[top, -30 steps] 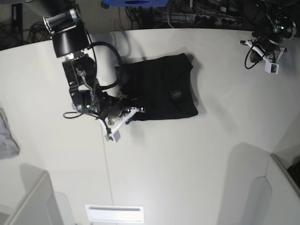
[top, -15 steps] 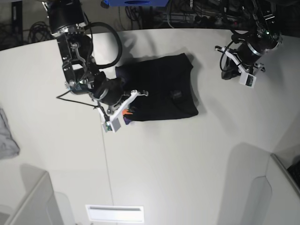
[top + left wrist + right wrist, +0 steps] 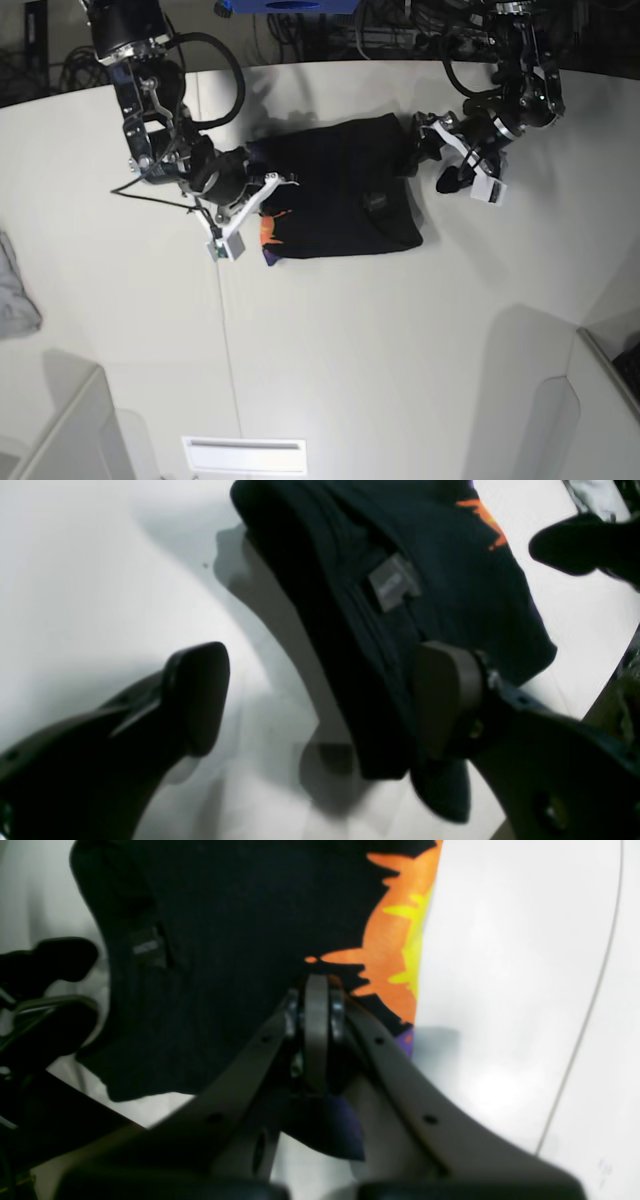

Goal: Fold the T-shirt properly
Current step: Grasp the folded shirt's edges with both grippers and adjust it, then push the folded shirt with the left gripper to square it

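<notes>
The broad white table (image 3: 400, 350) carries everything, and the large black short-sleeved cloth T-shirt (image 3: 340, 190) lies folded into a rough rectangle on its far half; every place below is given from that T-shirt.

The black right arm (image 3: 150, 110) reaches down towards the T-shirt's edge on the base view's left side. There the right gripper (image 3: 316, 1005) has its jaws pressed together, empty above the black cloth beside the print. The left gripper (image 3: 320, 700) sits at the T-shirt's opposite edge with its jaws spread wide: one finger (image 3: 197, 695) is over bare table just off the cloth, the other finger (image 3: 445, 695) over the black fabric, and nothing is clamped between them.

A small grey cloth (image 3: 15, 290) lies well apart from the T-shirt, at the table's edge on the base view's left.

The base view gives the whole layout and only a sliver of orange at the T-shirt's corner. The right wrist view shows that print (image 3: 395, 940) properly: jagged orange with yellow inside and a bit of purple below, running along the cloth's edge next to bare table. The left wrist view shows the stacked, rolled layers along the near edge and a trace of the orange at the far corner.

A small grey neck label (image 3: 392, 582) is sewn inside the collar; its writing is too blurred to read.
</notes>
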`<action>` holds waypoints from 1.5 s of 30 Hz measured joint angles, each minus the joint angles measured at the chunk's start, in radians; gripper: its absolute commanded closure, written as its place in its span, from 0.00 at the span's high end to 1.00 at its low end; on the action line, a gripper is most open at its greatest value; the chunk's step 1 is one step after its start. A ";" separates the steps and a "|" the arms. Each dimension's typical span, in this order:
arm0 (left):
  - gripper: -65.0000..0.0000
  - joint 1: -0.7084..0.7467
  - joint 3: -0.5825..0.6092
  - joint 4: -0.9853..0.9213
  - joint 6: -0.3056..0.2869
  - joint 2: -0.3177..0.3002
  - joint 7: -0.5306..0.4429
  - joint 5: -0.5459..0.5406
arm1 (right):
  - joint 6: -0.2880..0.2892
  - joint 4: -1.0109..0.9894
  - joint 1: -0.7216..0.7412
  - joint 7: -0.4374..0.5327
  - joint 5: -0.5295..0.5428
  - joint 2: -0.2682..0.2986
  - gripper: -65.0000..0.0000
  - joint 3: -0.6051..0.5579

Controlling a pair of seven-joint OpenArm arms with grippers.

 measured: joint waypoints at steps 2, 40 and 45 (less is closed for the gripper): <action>0.85 -0.011 0.014 -0.004 -0.001 0.003 0.007 0.009 | 0.000 0.000 -0.009 -0.002 0.002 0.016 0.00 -0.001; 0.00 -0.192 0.385 -0.212 0.350 -0.058 -0.051 -0.048 | 0.267 0.000 -0.292 0.143 0.000 0.037 0.00 0.420; 0.00 -0.274 0.576 -0.213 0.378 -0.180 -0.051 -0.055 | 0.270 0.000 -0.327 0.143 0.000 0.037 0.00 0.420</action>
